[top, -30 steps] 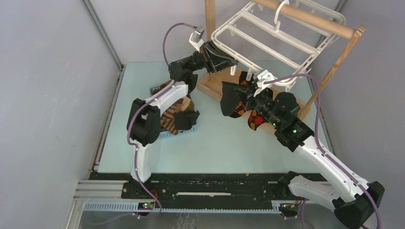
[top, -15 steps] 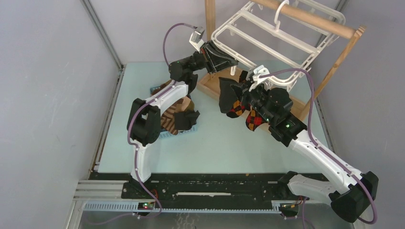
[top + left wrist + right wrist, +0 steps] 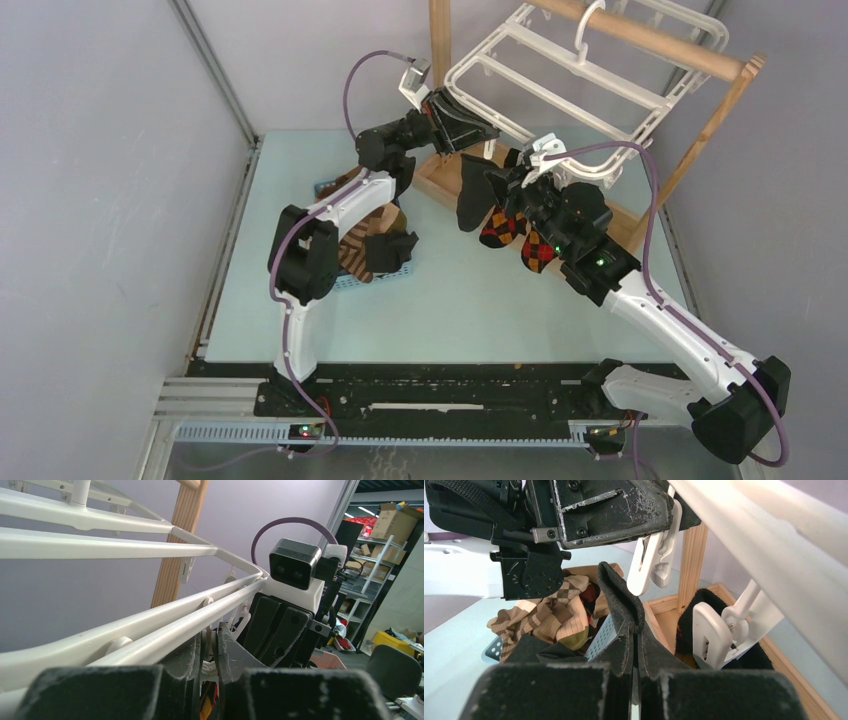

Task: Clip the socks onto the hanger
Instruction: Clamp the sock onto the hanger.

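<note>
1. Left gripper is up at the low corner of the white plastic rectangular hanger frame. Its fingers are pinched on the top of a small white plastic clip. In the left wrist view the fingers are almost together, with a bit of white between them.
2. Right gripper is clamped on the cuff edge of a plain dark grey sock. The rest of the sock hangs below it, with red, orange and yellow diamonds of other socks visible behind it in the top view.
3. The cuff sits just under the small white plastic clip and slightly to one side, near but not touching. It is not in the clip's mouth yet.
4. The hanger frame hangs tilted by its hook from the round rail of the tan wooden stand.
5. Progress: early. Most clips along the frame look bare.
6. A patch of black fuzzy fabric sits right behind a second white clip. Can't tell if it's clipped or just hanging there.
7. Several brown striped socks are piled in the small blue plastic basket on the pale green table, under the left arm.
8. Judgement, this sock: raise the cuff into the clip mouth, let the clip bite, then let go with the right.
9. After that, work through the basket pile one sock at a time.
10. Risk: the cuff is floppy and could fold away from the mouth, so line it up before the pinch comes off.
</note>
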